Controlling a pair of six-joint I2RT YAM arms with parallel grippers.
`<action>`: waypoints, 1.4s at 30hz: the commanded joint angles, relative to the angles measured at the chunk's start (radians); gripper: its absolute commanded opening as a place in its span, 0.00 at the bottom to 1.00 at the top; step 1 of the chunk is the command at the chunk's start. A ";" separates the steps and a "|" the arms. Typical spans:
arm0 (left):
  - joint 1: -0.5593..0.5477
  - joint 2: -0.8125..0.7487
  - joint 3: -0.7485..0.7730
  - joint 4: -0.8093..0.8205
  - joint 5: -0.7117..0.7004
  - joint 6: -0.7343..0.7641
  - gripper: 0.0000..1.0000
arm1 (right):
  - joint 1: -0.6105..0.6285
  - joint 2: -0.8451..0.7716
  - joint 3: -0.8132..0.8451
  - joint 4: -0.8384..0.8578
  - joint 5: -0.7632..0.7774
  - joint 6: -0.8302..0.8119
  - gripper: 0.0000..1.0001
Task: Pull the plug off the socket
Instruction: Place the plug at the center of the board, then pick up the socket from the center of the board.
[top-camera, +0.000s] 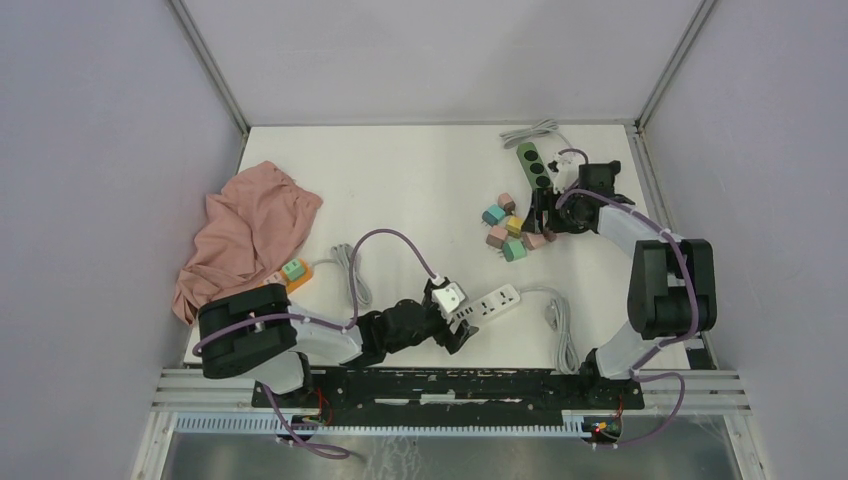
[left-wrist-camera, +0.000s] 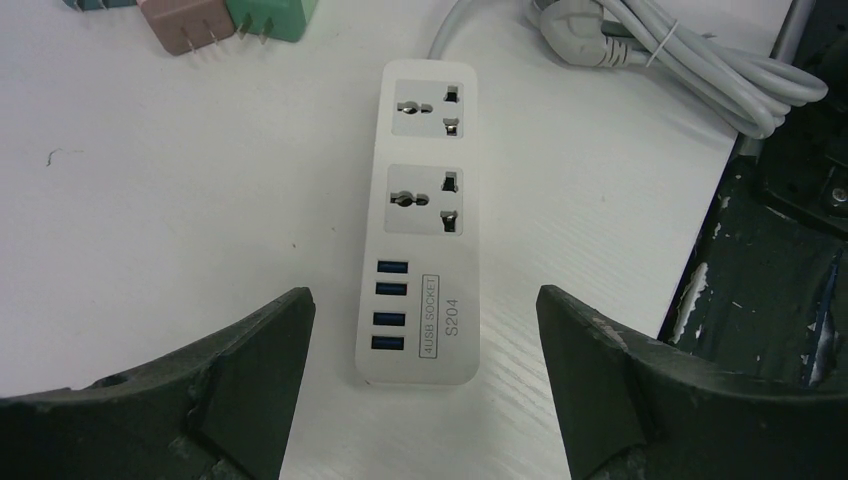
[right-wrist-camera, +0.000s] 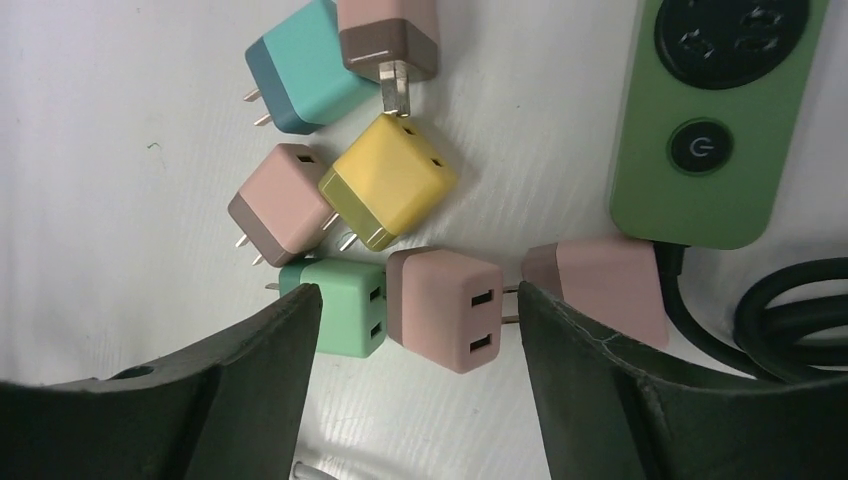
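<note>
We see a crumpled pink cloth (top-camera: 245, 235) lying at the left edge of the white table (top-camera: 400, 190), its folds bunched up and its lower end narrower than the top. Pale lilac walls (top-camera: 90, 150) close the table in on three sides, with slanted metal posts (top-camera: 208, 65) at the far corners. An aluminium rail (top-camera: 450, 385) runs along the near edge.

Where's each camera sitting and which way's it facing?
Top external: above and behind the robot, looking down on the white table; left arm and right arm show.
Left wrist: on its arm, facing down at the white USB power strip; open left tool shows.
Right wrist: on its arm, facing down at pastel cube plugs beside a green power strip; open right tool shows.
Top and left wrist share the white strip.
</note>
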 joint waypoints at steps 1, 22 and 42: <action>-0.001 -0.060 -0.013 0.018 -0.025 -0.025 0.88 | -0.018 -0.118 0.028 0.018 -0.037 -0.066 0.78; 0.024 -0.105 0.004 -0.008 0.005 -0.085 0.90 | -0.026 -0.385 0.001 -0.227 -0.569 -0.524 0.73; 0.184 -0.117 0.037 0.012 0.219 -0.288 0.96 | -0.026 -0.543 0.019 -0.455 -0.623 -0.650 0.73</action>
